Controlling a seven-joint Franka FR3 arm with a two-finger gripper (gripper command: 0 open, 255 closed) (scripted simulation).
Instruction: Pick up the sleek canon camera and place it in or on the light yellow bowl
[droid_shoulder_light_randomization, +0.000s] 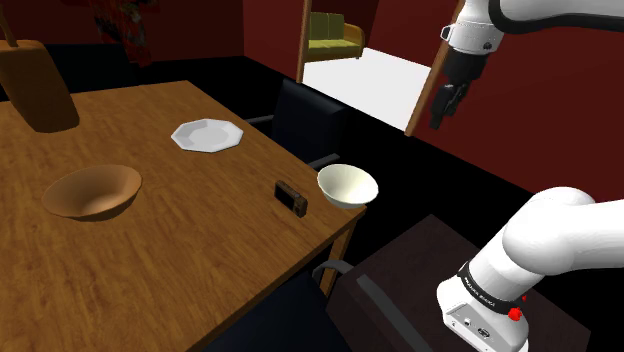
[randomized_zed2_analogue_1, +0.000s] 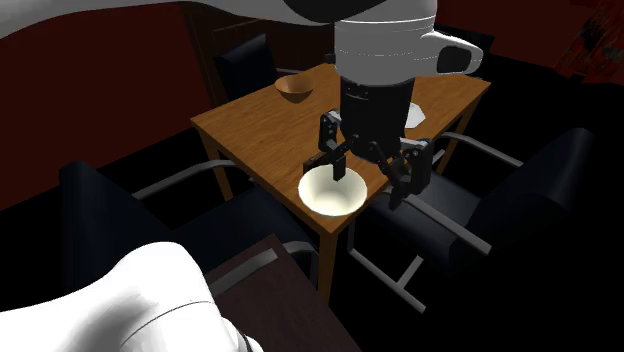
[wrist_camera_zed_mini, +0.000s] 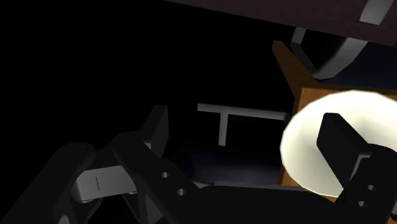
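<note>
While my gripper (droid_shoulder_light_randomization: 445, 110) hangs high in the air, well apart from the tabletop (droid_shoulder_light_randomization: 180, 235), its fingers (wrist_camera_zed_mini: 338, 143) are spread wide and hold nothing. I see the small black camera (droid_shoulder_light_randomization: 291, 197) lying on the wood near the corner, just beside the pale bowl (droid_shoulder_light_randomization: 347, 186).

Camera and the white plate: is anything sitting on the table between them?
Nothing. In the shoulder view, the wooden table is bare between the black camera and the plate.
</note>
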